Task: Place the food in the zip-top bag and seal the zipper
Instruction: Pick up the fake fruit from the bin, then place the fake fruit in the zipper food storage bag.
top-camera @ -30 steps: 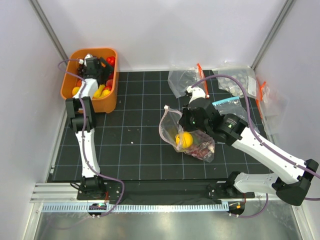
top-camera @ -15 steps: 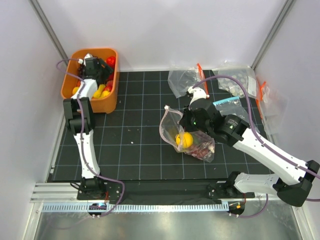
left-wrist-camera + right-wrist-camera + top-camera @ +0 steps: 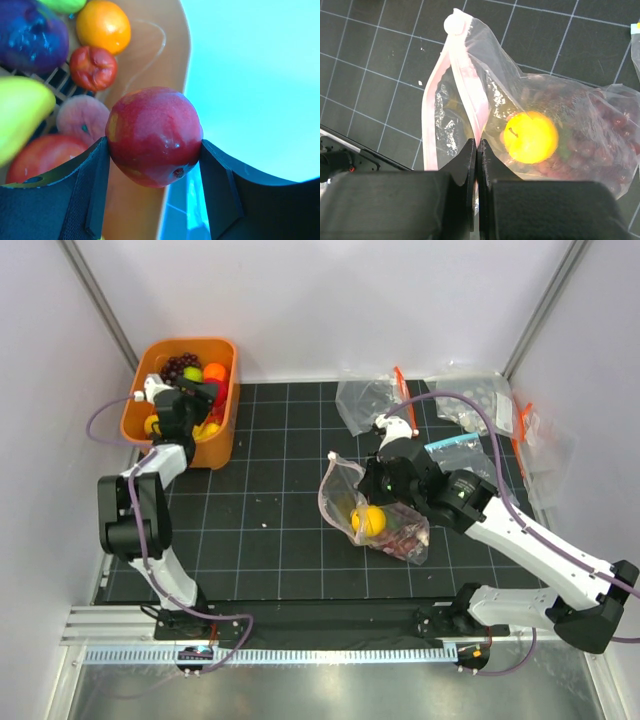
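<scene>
Left pincer (image 3: 152, 150) drawn back over tub (image 3: 213, 453), grasping red apple (image 3: 150, 125); right pincer (image 3: 476, 150) clenched on zipper (image 3: 462, 75).

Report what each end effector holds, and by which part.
Left end effector: red fruit, gripped across its sides. Right end effector: zip-top bag, pinched at its zipper.

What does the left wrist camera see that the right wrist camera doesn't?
Only the left wrist view shows the left gripper squeezing a red fruit by the orange tub, with an orange fruit and a purple piece inside. Only the right wrist view shows the right gripper pinching the pink zipper of the zip-top bag, which holds a yellow fruit and purple grapes, on a black grid mat. Both show dark fingers at the bottom, closed on something.
</scene>
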Controlling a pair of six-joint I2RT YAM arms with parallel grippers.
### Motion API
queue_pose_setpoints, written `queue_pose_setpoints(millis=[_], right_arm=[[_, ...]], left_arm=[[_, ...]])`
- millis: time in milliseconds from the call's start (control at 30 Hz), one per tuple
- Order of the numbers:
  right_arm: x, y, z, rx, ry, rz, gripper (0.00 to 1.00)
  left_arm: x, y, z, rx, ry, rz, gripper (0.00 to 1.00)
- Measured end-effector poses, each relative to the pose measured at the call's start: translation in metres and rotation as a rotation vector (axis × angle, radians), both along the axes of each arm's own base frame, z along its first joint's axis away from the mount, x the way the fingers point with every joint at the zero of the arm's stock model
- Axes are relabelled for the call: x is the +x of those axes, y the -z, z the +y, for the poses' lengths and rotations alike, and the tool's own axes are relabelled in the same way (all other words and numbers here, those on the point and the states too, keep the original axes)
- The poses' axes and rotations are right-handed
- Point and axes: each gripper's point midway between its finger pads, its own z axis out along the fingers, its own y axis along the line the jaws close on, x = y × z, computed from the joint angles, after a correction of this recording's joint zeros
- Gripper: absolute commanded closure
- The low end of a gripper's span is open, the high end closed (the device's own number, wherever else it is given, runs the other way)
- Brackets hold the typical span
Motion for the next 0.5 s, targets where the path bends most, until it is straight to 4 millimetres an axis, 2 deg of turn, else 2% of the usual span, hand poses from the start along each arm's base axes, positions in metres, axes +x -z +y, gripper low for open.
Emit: queue_pose_setpoints(millis=[233, 400, 500], right_arm=[[0.000, 0.004, -0.001, -0.008, 0.001, 0.007, 0.99], [0.000, 0.010, 0.000, -0.020, 0.001, 0.016, 0.99], [0.001, 0.016, 0.001, -0.033, 0.001, 0.029, 0.99]], left_arm=[[-0.064, -0.017, -0.004, -0.063, -0.027, -0.072, 0.73], [-0.111, -0.054, -0.015, -0.084, 0.001, -0.171, 0.73], [-0.146, -0.078, -0.032, -0.088, 0.054, -0.230, 0.73]])
